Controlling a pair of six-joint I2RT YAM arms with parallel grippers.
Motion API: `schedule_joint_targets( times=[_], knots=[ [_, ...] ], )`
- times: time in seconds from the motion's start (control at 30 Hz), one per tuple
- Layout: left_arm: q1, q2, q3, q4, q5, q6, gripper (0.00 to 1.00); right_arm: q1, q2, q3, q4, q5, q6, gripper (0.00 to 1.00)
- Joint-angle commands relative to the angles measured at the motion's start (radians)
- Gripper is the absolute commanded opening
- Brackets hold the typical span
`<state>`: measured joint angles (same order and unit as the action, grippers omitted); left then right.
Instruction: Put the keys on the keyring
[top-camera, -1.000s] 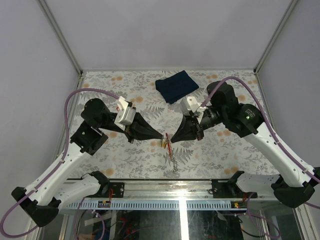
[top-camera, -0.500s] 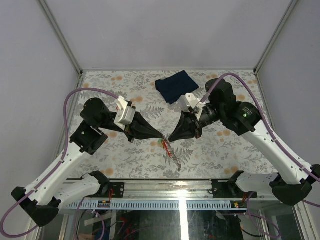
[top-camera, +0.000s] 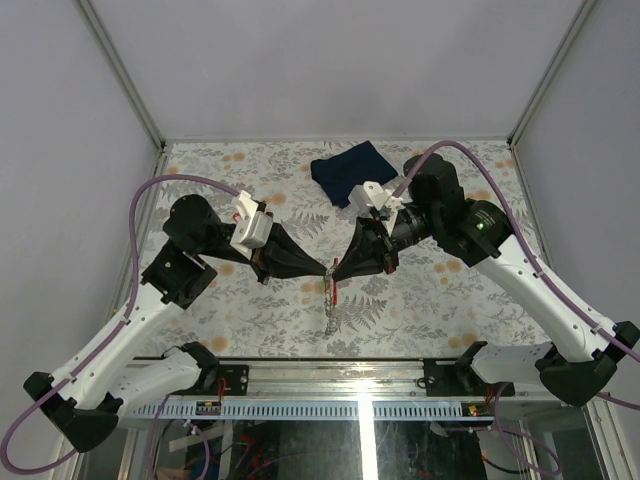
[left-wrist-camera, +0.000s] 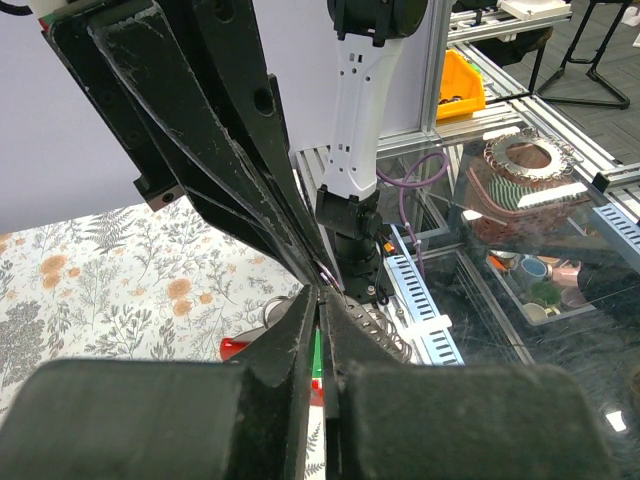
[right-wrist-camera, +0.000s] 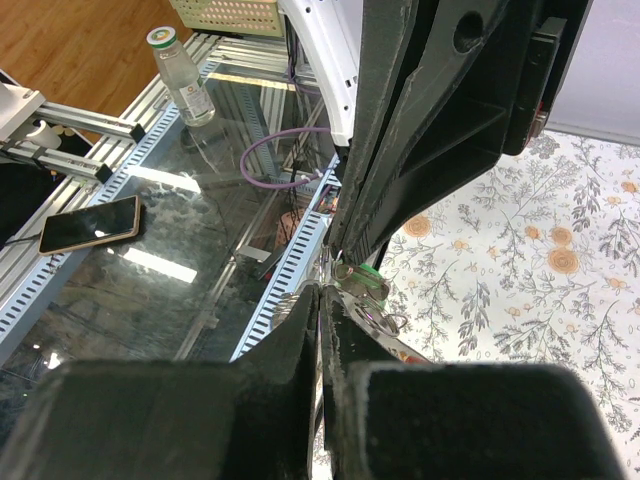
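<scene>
Floral table (top-camera: 452, 292); keyring (top-camera: 331, 300) dangling above.

Cloth (top-camera: 352, 172) on table (top-camera: 420, 300) (behind keyring (top-camera: 331, 305))

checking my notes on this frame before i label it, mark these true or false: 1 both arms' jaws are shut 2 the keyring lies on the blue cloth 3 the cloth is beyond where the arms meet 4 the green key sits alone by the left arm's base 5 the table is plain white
1. True. The left arm and the right arm both have shut jaws, tips meeting mid-table.
2. False. The keyring hangs where the jaw tips meet, red tag and chain trailing towards the near edge. Which arm grips it is unclear.
3. True. The dark blue cloth lies towards the far edge.
4. False. The green key shows right at the jaw tips.
5. False. The table has a floral print.
</scene>
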<state>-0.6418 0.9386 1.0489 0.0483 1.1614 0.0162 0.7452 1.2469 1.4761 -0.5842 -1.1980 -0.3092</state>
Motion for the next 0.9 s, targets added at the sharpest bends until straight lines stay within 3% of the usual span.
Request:
schedule_joint_targets(
  times=[0.0, 0.87],
  knots=[
    [-0.006, 0.002, 0.037, 0.008, 0.002, 0.007, 0.00, -0.001, 0.011, 0.007, 0.049, -0.043, 0.012, 0.00],
    [-0.007, 0.008, 0.049, 0.008, 0.040, -0.002, 0.00, -0.001, -0.001, 0.004, 0.010, -0.016, -0.027, 0.00]
  ],
)
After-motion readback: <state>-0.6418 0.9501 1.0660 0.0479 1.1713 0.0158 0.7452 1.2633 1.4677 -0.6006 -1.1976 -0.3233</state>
